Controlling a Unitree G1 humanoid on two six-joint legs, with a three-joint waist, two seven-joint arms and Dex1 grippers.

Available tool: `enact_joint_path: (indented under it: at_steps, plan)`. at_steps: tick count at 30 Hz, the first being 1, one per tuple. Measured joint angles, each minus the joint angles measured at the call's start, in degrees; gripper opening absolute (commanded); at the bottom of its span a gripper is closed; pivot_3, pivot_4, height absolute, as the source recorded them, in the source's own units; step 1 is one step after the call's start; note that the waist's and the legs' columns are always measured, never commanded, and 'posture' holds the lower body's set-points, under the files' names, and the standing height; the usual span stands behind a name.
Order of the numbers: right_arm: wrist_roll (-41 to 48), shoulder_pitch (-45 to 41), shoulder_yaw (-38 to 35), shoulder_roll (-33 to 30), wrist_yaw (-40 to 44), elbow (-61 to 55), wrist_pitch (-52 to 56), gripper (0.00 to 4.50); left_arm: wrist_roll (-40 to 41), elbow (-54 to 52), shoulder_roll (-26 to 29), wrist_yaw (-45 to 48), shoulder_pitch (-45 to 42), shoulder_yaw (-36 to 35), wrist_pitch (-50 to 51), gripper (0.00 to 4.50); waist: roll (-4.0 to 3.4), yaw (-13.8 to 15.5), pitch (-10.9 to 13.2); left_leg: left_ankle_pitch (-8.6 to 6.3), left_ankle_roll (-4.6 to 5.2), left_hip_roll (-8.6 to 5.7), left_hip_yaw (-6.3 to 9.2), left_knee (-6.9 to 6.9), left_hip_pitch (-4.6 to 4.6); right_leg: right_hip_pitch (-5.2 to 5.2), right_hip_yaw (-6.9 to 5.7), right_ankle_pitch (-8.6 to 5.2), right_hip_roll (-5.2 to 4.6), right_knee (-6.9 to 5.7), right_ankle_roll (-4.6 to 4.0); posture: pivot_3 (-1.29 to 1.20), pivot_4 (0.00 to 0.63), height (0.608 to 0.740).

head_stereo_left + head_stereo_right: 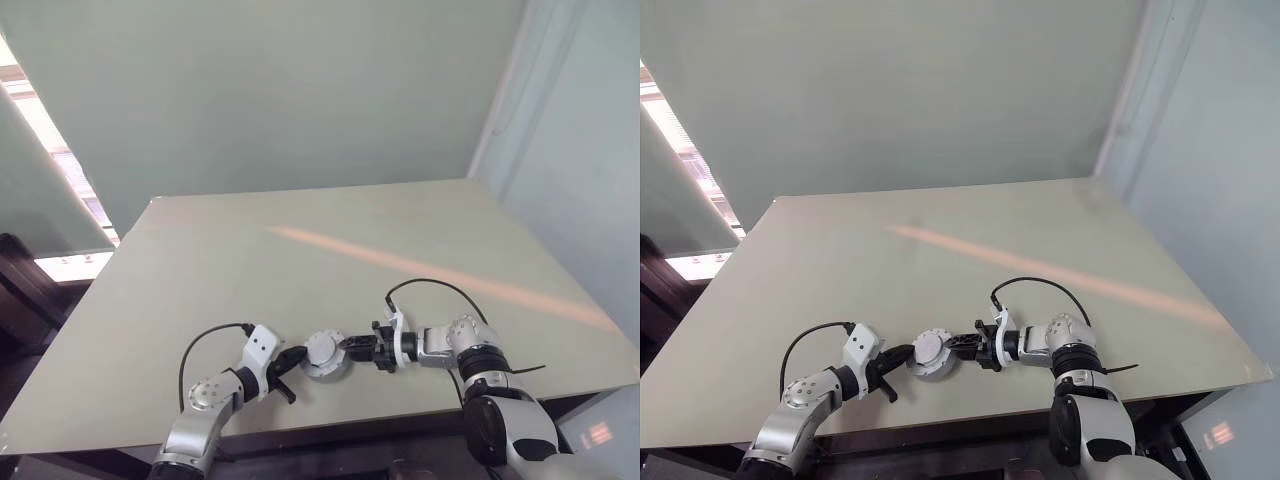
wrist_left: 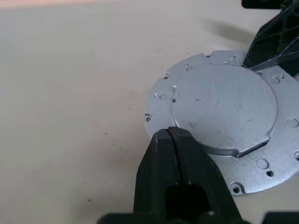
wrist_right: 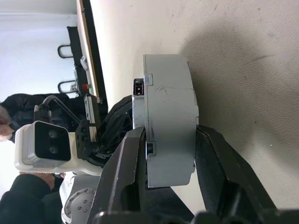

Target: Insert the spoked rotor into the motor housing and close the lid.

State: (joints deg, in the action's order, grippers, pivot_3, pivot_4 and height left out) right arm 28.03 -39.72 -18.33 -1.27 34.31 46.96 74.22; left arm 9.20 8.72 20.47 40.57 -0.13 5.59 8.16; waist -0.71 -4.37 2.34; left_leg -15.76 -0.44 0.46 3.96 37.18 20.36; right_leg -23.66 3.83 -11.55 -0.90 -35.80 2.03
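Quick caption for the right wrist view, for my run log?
Right claw closing on the thick rim of the grey motor housing just above the table, left claw at its far side.

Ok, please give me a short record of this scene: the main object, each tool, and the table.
object: motor housing, a round silver casing with a holed flange
place: between the two tools, near the front edge of the table
left tool: shut, tip at the flange rim
right tool: one finger on each flat side of the housing, gripping it
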Motion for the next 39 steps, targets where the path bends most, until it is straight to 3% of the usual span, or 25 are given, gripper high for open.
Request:
enact_joint_path:
  at_steps: [9, 10, 14, 24, 32, 39]
  plan:
    - [0.0, 0.23, 0.13, 0.18, -0.04, -0.22, -0.05, 1.19, 0.32, -0.82, -0.66, -1.23, 0.26, -0.3, 1.43, 0.0, 0.0, -0.05, 0.0, 0.0, 0.0, 0.01, 0.0, 0.0, -0.02, 0.01, 0.0, 0.0, 0.02, -0.02, 0.0, 0.0, 0.0, 0.74]
    - [0.0, 0.25, 0.14, 0.22, -0.05, -0.22, -0.12, 1.19, 0.38, -1.3, -0.52, -1.27, 0.22, -0.3, 2.31, 0.18, 0.0, -0.11, -0.01, 0.0, 0.0, 0.01, 0.0, 0.0, -0.02, 0.01, 0.0, 0.0, 0.02, -0.03, 0.0, 0.0, 0.0, 0.74]
    - [0.0, 0.29, 0.28, 0.42, -0.19, -0.23, -0.59, 1.19, 1.61, -3.79, 0.22, -1.77, -0.78, -1.45, 10.07, 1.16, -0.01, -0.39, -0.01, 0.0, 0.01, 0.01, 0.0, 0.01, -0.05, 0.05, 0.01, 0.0, 0.02, -0.02, 0.01, 0.0, 0.0, 0.74]
    - [0.17, 0.33, 0.92, 0.88, -0.26, -0.23, -1.08, 1.19, 11.03, -5.47, 1.09, -1.77, -0.28, -9.77, 24.85, 4.49, 0.02, -1.38, -0.01, -0.03, 0.07, 0.01, 0.02, 0.0, 0.13, -0.11, 0.0, 0.09, 0.03, -0.01, 0.15, 0.0, 0.0, 0.74]
    - [1.67, 1.74, 0.26, 1.6, -0.04, -0.26, -2.08, 1.19, 27.07, -8.98, -3.71, -7.86, 0.59, -24.95, 36.31, 4.5, 0.1, -1.51, 0.01, -0.03, 0.07, 0.06, 0.02, 0.0, 0.2, -0.2, 0.01, 0.1, 0.07, -0.03, 0.16, 0.0, 0.0, 0.74]
    - [4.1, 3.24, -3.84, 3.52, -0.74, -0.39, -2.28, 1.19, 39.32, -10.85, -9.74, -15.05, 1.33, -33.08, 43.01, 4.5, 0.33, -1.78, 0.15, -0.03, 0.07, 0.06, 0.02, 0.02, 0.26, -0.23, 0.01, 0.11, 0.08, -0.03, 0.16, 0.0, 0.0, 0.74]
